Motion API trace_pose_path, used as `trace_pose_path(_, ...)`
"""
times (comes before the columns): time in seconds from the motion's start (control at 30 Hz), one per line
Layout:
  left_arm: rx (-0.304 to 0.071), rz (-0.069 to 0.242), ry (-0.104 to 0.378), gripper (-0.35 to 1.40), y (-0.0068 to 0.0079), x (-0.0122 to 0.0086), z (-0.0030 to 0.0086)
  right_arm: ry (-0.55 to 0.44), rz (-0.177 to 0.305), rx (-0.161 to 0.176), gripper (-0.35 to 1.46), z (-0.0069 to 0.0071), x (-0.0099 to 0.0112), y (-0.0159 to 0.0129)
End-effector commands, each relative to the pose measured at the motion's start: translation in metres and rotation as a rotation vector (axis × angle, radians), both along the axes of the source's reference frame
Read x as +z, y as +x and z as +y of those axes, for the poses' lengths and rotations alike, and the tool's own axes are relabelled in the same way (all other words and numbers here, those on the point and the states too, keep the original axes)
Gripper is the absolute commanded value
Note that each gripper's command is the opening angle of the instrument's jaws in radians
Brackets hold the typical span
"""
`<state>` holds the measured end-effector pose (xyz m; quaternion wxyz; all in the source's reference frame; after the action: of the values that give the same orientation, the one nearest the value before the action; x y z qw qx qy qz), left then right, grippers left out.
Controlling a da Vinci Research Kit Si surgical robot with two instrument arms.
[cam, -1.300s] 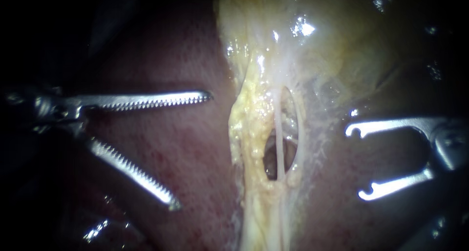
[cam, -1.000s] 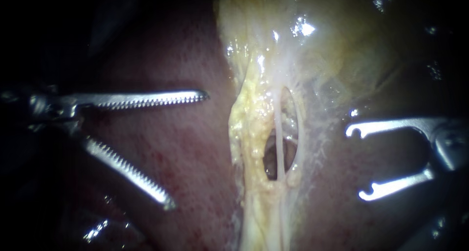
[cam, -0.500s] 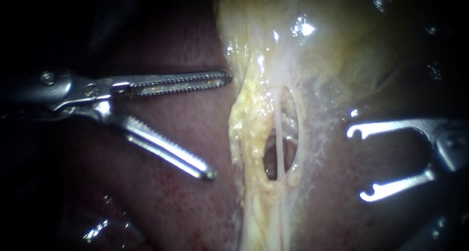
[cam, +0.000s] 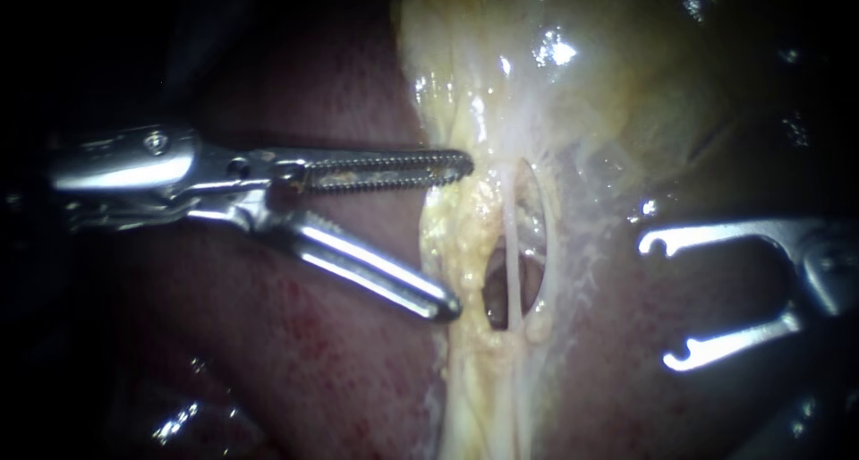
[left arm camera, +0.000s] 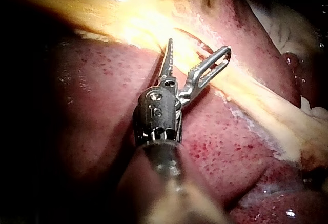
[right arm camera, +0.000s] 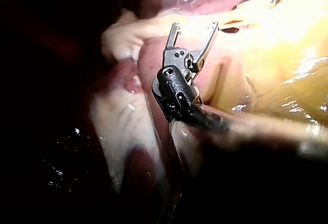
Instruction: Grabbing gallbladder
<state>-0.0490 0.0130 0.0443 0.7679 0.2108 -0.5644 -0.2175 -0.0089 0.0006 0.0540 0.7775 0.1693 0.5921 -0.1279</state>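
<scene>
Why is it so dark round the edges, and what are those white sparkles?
Endoscope view: light falls mid-scene, corners lie dark; sparkles are glare on wet yellow tissue and the left instrument. Left wrist view: glare on tissue ahead of the jaws.

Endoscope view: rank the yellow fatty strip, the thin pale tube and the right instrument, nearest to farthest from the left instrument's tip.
1. The yellow fatty strip: right at the left instrument tip.
2. The thin pale tube: just beyond the strip, inside the opening in the tissue.
3. The right instrument: far across, at the view's right side.
</scene>
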Motion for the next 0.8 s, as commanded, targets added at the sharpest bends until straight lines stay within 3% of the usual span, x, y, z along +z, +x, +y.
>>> trace_pose_path(0.03, -0.002, -0.001, -0.001, 0.72, 0.0001, 0.0001, 0.0001, 0.0, 0.0, 0.0, 0.58, 0.0, 0.0, 0.0)
trace_pose_path(0.8, -0.07, 0.037, -0.003, 0.72, 0.0012, 0.0002, 0.0019, 0.009, -0.005, 0.002, 0.58, -0.0002, -0.0001, -0.0001)
